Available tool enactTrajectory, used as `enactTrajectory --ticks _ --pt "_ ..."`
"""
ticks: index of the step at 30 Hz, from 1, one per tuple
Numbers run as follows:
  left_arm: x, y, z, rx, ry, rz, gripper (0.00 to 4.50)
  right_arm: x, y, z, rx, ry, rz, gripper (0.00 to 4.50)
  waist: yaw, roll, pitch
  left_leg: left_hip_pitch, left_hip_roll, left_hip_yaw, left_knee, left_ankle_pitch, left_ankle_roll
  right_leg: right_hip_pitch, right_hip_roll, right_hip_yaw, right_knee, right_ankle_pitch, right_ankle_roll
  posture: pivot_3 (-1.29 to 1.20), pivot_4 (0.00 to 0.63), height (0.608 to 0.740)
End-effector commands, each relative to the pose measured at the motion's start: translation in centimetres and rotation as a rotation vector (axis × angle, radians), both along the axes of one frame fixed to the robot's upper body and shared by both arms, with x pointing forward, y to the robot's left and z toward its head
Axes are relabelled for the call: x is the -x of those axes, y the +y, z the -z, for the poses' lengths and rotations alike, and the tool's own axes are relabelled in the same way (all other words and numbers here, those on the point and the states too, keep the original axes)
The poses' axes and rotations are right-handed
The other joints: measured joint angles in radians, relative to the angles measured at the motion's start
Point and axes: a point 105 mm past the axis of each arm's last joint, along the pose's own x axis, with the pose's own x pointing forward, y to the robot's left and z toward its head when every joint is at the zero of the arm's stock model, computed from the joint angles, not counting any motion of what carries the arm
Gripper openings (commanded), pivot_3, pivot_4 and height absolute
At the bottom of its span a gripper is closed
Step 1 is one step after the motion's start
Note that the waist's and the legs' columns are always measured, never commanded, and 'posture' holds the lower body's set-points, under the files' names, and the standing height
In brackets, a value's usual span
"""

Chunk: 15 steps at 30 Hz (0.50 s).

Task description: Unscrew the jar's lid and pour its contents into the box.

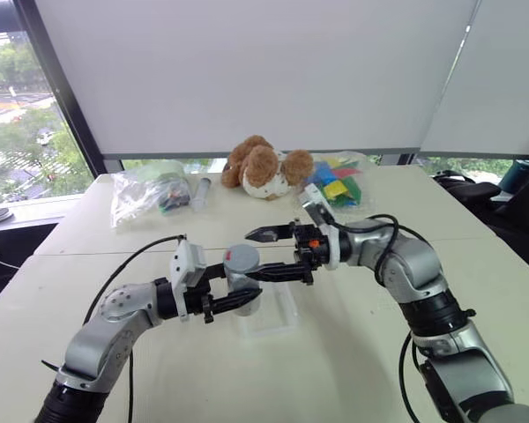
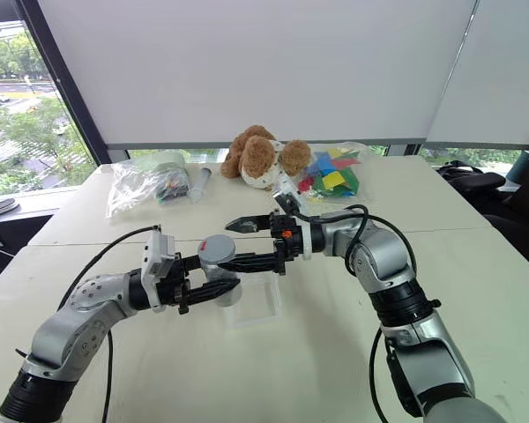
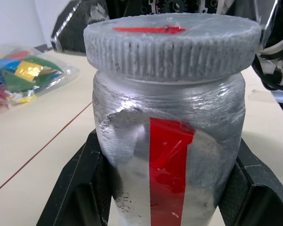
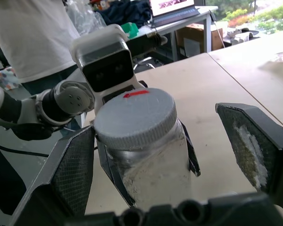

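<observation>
The left end effector [image 1: 234, 300] is clamping the upright silvery-grey jar with the red stripe [image 3: 167, 155] above the clear plastic box [image 1: 278, 317] on the worktop [image 1: 335, 361], while the right end effector [image 1: 269, 254] is reaching in level, fingers spread wide, straddling the ribbed grey screw lid [image 4: 134, 117].

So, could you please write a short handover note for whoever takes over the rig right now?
Left end effector: shut on the jar, held upright above the box.
Right end effector: open, fingers either side of the lid, not clamped.
Box: on the table, under the jar; I cannot tell what is in it.
Done: jar picked up and presented.
Left: grip and unscrew the lid, which is on the jar, then pour the contents into the box.
</observation>
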Motion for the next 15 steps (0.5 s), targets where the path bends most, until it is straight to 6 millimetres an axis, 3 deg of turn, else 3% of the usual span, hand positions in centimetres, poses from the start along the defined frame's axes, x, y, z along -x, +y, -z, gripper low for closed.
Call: enactTrajectory --ticks 1,14,15 --pt "0.7 -0.2 -1.0 0.009 -0.047 0.024 2.16 0.8 0.3 -2.3 -0.062 -0.071 -0.04 4.44 -0.001 0.0 0.0 0.0 0.0 0.0 0.0 0.0 0.0 0.0 0.0 0.0 0.0 0.0 0.0 0.0 0.15 0.74" --pt "0.7 -0.2 -0.9 0.009 -0.042 0.027 2.16 1.1 2.9 -1.7 -0.018 -0.087 -0.086 4.44 0.0 0.0 0.0 0.0 0.0 0.0 0.0 0.0 0.0 0.0 0.0 0.0 0.0 0.0 0.0 0.0 0.15 0.74" --pt "0.7 -0.2 -0.9 0.009 -0.042 0.026 2.16 1.3 2.9 -1.7 -0.016 -0.082 -0.095 4.21 0.0 0.0 0.0 0.0 0.0 0.0 0.0 0.0 0.0 0.0 0.0 0.0 0.0 0.0 0.0 0.0 0.15 0.74"
